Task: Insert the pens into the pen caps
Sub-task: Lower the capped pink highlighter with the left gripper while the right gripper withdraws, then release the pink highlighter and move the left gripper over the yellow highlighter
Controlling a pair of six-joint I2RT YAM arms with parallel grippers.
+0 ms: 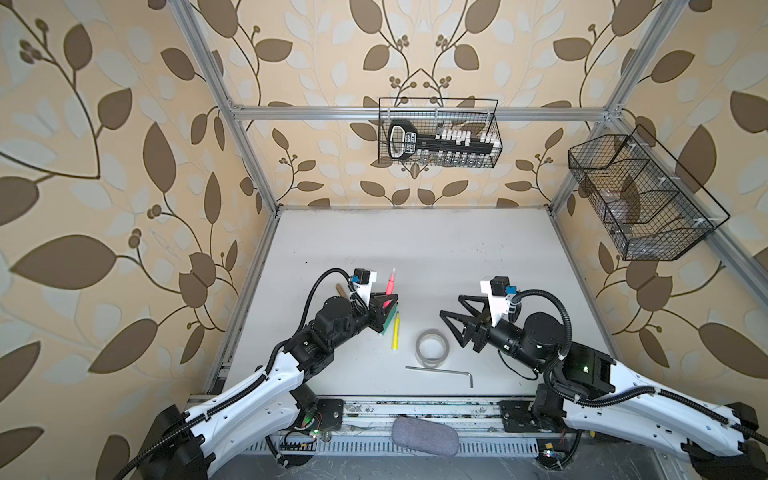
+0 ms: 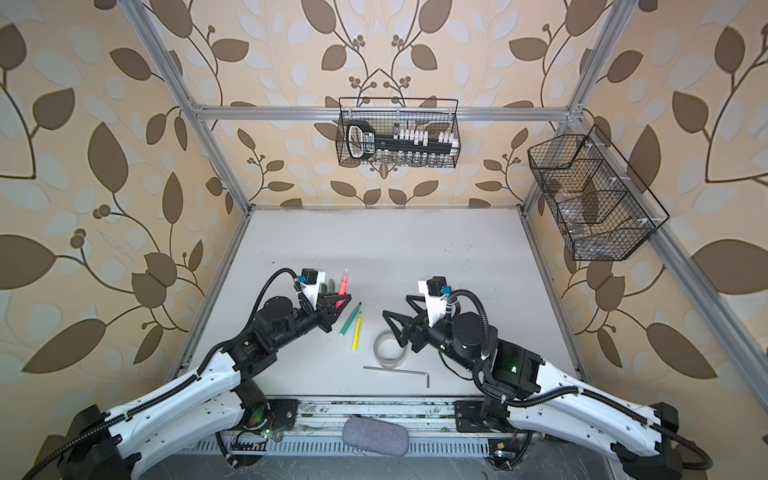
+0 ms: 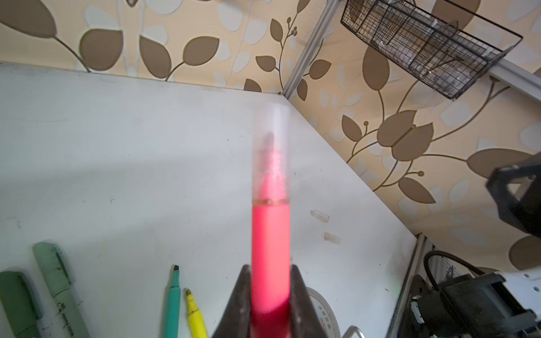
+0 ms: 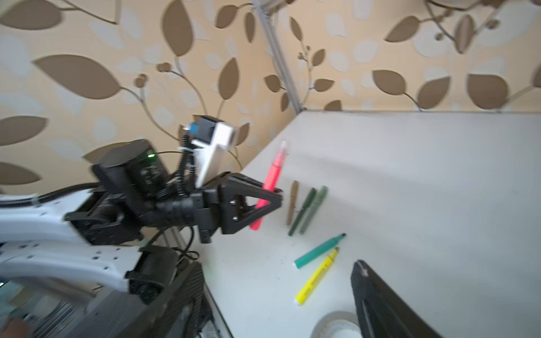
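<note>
My left tool (image 1: 386,303) is pinching the pink marker (image 1: 390,286) low on its barrel and holds it at a steep tilt, the top end pointing toward 12 o'clock in both top views. A clear cap (image 3: 270,152) sits over the marker's tip, down to the shoulder of the barrel. My right tool (image 1: 451,305) stands at 3 o'clock from the left one, well apart, its fingers spread wide and turned toward the marker.

On the bench (image 1: 457,249), the green marker (image 2: 350,320) and the yellow marker (image 1: 395,330) lie uncapped, close beside each other, at about 5 to 6 o'clock from my left tool. At roughly 9 o'clock from it, the tan pen (image 4: 293,202), dark green pen (image 4: 303,210) and grey-green pen (image 4: 314,209) lie side by side.

The roll of tape (image 1: 433,362) lies at 4 o'clock from the yellow marker, and in a top view my right tool overlaps its rim. The hex key (image 1: 440,370) lies just at 6 o'clock from the roll.

Two loose clear caps (image 3: 320,217) (image 3: 332,237) show only in the left wrist view, near each other on bare bench toward the edge below the divided wire basket (image 1: 665,237).
</note>
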